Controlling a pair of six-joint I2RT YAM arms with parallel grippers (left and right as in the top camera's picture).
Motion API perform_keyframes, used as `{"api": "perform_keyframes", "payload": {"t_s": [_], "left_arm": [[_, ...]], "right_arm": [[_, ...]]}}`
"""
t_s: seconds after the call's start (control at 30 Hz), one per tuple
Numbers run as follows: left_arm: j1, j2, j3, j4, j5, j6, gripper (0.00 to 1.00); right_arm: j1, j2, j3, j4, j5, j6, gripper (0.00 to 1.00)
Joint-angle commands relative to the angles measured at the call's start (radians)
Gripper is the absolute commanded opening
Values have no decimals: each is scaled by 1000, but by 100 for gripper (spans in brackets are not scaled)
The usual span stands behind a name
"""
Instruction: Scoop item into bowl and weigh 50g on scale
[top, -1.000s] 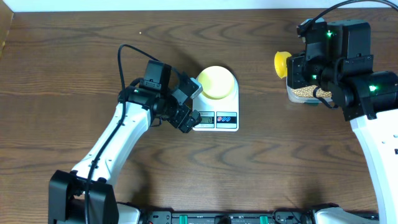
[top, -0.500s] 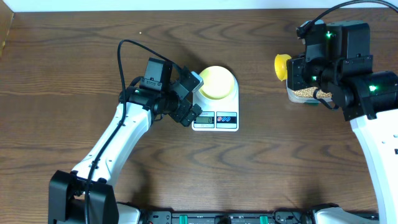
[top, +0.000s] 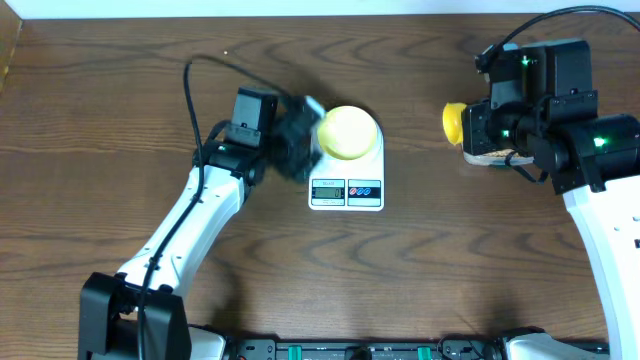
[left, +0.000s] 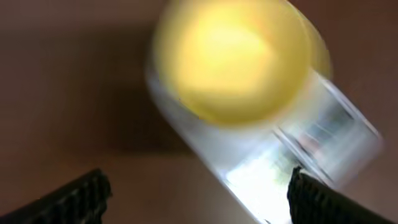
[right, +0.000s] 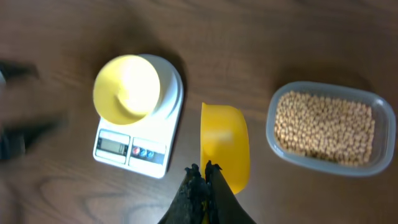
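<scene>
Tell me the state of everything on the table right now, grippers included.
pale yellow bowl: empty, sitting on the scale.
digital kitchen scale: carrying the bowl; display reading 0.
yellow scoop: empty, held over the table.
clear plastic tub: uncovered, holding tan beans.
left gripper: open, holding nothing, blurred.
right gripper: shut on the scoop's handle end.

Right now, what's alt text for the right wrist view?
The right gripper holds an empty yellow scoop above a wooden table. A pale yellow bowl sits on a white scale at image left; a clear tub of beans at image right.
</scene>
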Motion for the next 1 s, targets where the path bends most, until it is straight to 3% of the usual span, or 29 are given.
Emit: {"api": "perform_keyframes", "payload": {"t_s": [0.0,0.97], "left_arm": [[5,-6,9,117,-258,-13,93],[5,-6,9,114,-261,-13,93]], "right_arm": [[7,-5,7,-17,-5,-5,1],[7,-5,7,-46,-38,23,1]]}}
